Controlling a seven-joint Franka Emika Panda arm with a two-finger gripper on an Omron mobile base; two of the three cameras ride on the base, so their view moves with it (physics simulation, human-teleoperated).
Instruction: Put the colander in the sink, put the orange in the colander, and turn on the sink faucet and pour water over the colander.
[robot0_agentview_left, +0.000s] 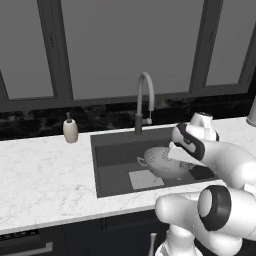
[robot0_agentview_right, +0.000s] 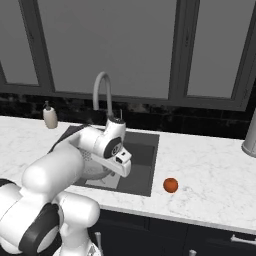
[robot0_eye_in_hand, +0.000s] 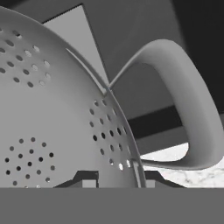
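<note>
Colander (robot0_agentview_left: 162, 161) sits tilted in the sink (robot0_agentview_left: 107, 160), handles running roughly 9-to-3. Gripper (robot0_eye_in_hand: 117, 177) clamps its rim beside one handle. Orange (robot0_agentview_right: 170, 185) waits on the counter (robot0_agentview_right: 210, 175) at 3 o'clock, near the front edge.

orange (robot0_agentview_right: 170, 185): on counter (robot0_agentview_right: 210, 170) | right of sink (robot0_agentview_right: 145, 150)

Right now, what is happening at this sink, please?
The robot arm reaches into the sink with its claw closed on the rim of the colander, beside one loop handle. The colander sits low inside the basin, over the pale drain plate. The orange waits on the counter to the right of the sink, untouched. No water comes from the sink faucet. So the first step looks nearly finished.
</note>
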